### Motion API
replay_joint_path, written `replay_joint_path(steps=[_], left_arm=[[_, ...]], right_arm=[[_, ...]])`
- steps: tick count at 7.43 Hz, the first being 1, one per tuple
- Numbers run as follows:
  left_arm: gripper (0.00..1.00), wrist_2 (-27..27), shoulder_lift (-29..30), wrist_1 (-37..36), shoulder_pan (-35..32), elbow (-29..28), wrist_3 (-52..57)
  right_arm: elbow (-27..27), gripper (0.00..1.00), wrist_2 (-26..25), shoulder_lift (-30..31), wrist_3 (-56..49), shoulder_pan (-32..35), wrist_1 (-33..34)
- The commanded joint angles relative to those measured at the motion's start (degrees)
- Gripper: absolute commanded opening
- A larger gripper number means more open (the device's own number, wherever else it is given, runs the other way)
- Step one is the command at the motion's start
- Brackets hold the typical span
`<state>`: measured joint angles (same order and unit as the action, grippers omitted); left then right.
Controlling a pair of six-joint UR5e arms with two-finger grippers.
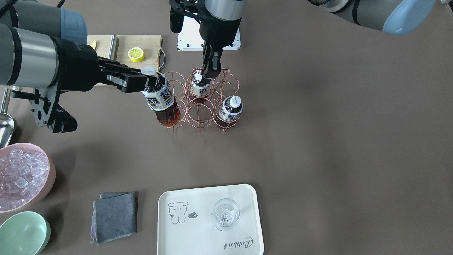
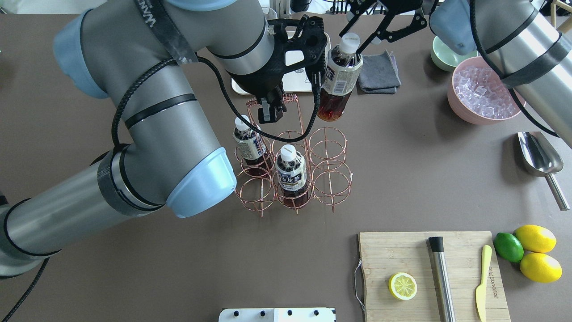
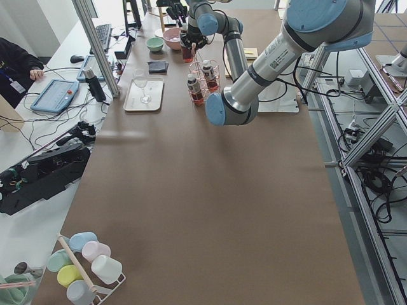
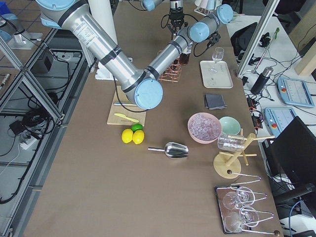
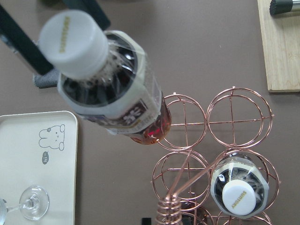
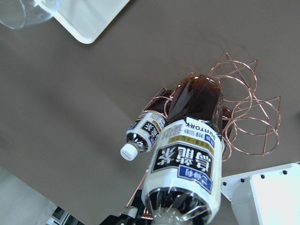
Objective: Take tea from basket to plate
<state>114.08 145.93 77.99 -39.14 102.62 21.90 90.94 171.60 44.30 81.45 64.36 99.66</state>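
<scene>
My right gripper (image 1: 150,79) is shut on the neck of a tea bottle (image 1: 161,101) and holds it tilted, above and beside the rose-gold wire basket (image 1: 212,106). In the overhead view the bottle (image 2: 338,85) hangs past the basket's (image 2: 330,158) far right cell. Two more tea bottles (image 2: 291,172) (image 2: 248,143) stand in the basket. My left gripper (image 1: 211,72) is shut on the basket's wire handle. The cream plate (image 1: 198,233) lies well apart, with a wine glass (image 1: 225,213) on it.
A pink bowl of ice (image 1: 21,177), a mint bowl (image 1: 23,233) and a grey cloth (image 1: 115,216) lie beside the plate. A cutting board (image 2: 429,277) with a lemon slice, a metal scoop (image 2: 540,156) and whole citrus fruits (image 2: 532,250) are on the right.
</scene>
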Motion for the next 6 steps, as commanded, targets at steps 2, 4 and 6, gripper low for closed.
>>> replay_joint_path(steps=[2, 4, 6], left_arm=[[0.00, 0.2, -0.1, -0.4, -1.4, 1.5, 0.0], [0.00, 0.2, -0.2, -1.3, -2.6, 4.0, 0.0], [0.00, 0.2, -1.0, -2.8, -3.0, 7.1, -0.2]], right_arm=[[-19.1, 0.00, -1.3, -10.9, -4.3, 4.0, -0.4], [-30.1, 0.00, -3.6, -14.0, -12.4, 3.7, -0.6], [-38.2, 0.00, -4.1, -16.0, -15.4, 3.4, -5.6]])
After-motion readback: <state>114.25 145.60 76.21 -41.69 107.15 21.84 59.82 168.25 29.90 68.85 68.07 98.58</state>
